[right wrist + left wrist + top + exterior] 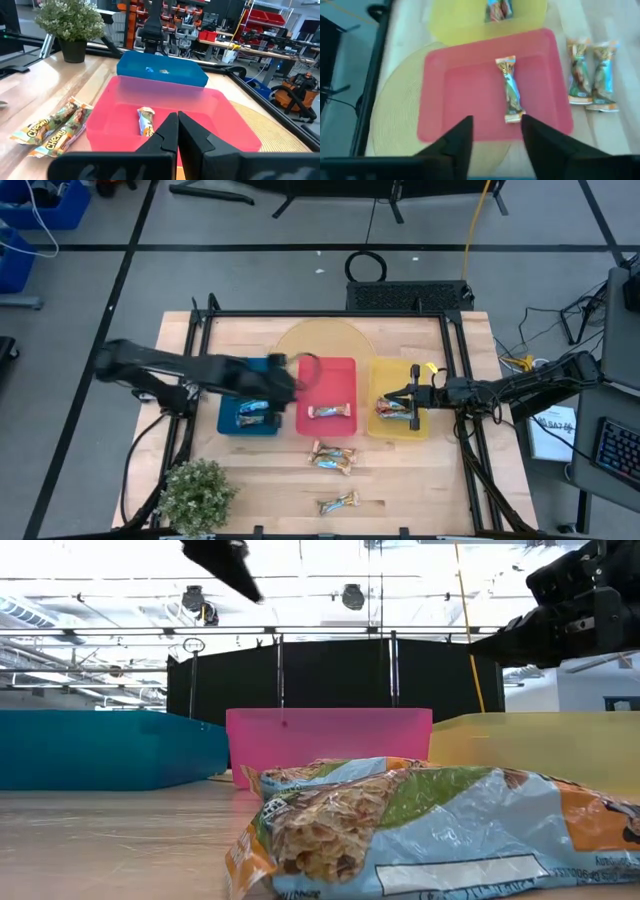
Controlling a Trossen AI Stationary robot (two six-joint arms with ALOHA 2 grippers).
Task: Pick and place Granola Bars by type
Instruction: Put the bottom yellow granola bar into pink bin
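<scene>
I see bare tabletop in front of the three trays, broken only by a pair of bars and a single bar nearer the front edge. The plant blocks the front left corner. The left arm hangs over the blue tray, the right arm over the yellow tray. The red tray between them lies open from above, one bar inside.
</scene>
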